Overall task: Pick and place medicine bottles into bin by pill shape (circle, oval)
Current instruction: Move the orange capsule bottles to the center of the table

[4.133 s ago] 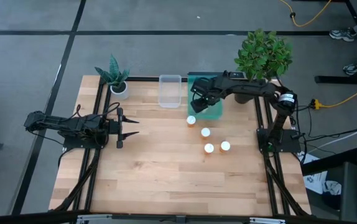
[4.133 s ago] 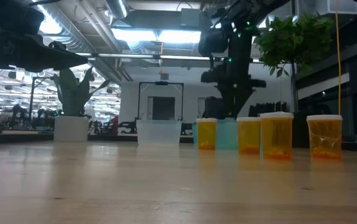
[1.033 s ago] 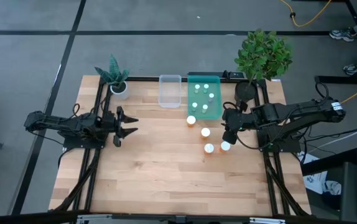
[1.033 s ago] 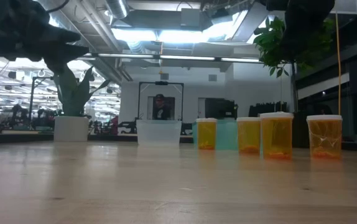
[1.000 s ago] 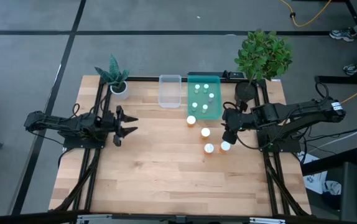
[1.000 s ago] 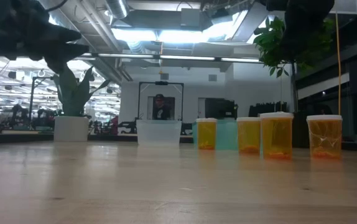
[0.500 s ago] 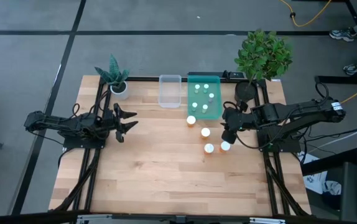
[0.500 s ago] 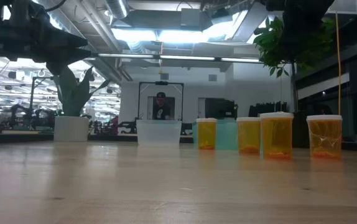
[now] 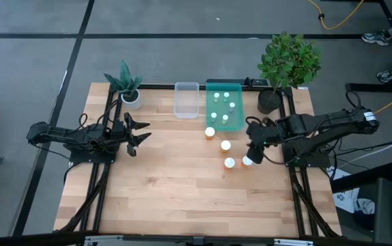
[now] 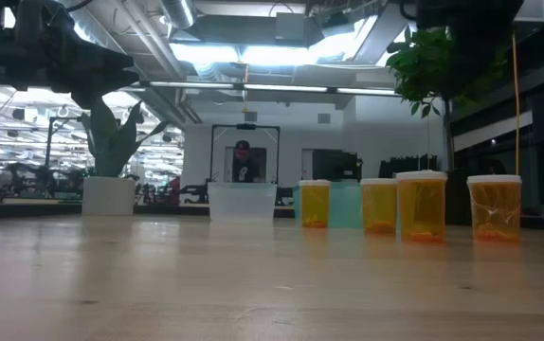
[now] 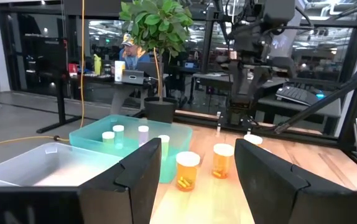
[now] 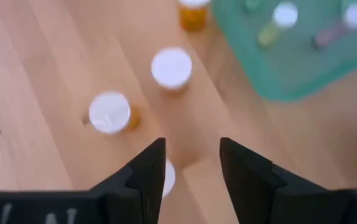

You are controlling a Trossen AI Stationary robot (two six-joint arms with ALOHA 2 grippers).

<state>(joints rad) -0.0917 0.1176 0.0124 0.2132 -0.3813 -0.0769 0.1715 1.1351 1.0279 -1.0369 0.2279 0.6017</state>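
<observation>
Your right gripper point(image 9: 250, 156) had shifted slightly over the last second and hung with its fingers parted and empty directly above the orange bottle nearest it point(image 9: 247, 161), while three more orange bottles point(image 9: 225, 145) stood on the table point(image 9: 169, 191) between it and the teal bin point(image 9: 237, 124); this suggested the next pick was being lined up, not yet made. Your left gripper point(image 9: 140, 132), also parted and empty, had rolled a little and waited at the left of the table, well apart from the clear bin point(image 9: 186, 111). You could see the pill shapes in the left wrist view, and in the right wrist view the finger hid most of the target cap point(image 12: 168, 177).
</observation>
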